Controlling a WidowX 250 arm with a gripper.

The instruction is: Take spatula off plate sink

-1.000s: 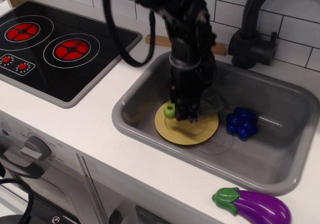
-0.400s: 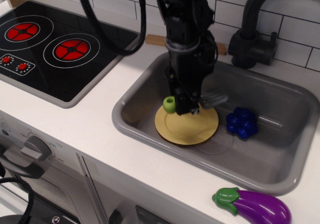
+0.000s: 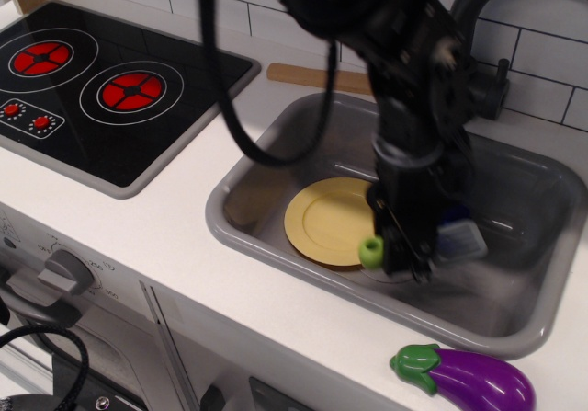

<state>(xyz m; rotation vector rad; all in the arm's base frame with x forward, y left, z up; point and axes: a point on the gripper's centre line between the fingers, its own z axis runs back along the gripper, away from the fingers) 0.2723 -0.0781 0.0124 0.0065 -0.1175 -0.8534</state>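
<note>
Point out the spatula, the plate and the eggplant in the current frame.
spatula (image 3: 371,251): main camera view, on the lime-green handle end beside the gripper.
plate (image 3: 326,220): main camera view, on the bare yellow centre.
eggplant (image 3: 478,380): main camera view, on the purple body, on the counter in front of the sink.

One spatula (image 3: 371,251), one plate (image 3: 322,218), one sink (image 3: 514,328). One purple eggplant (image 3: 469,379) on the desk (image 3: 165,236). One stovetop (image 3: 101,89), two red burners. One black faucet (image 3: 482,52). One pincer (image 3: 404,255).
</note>
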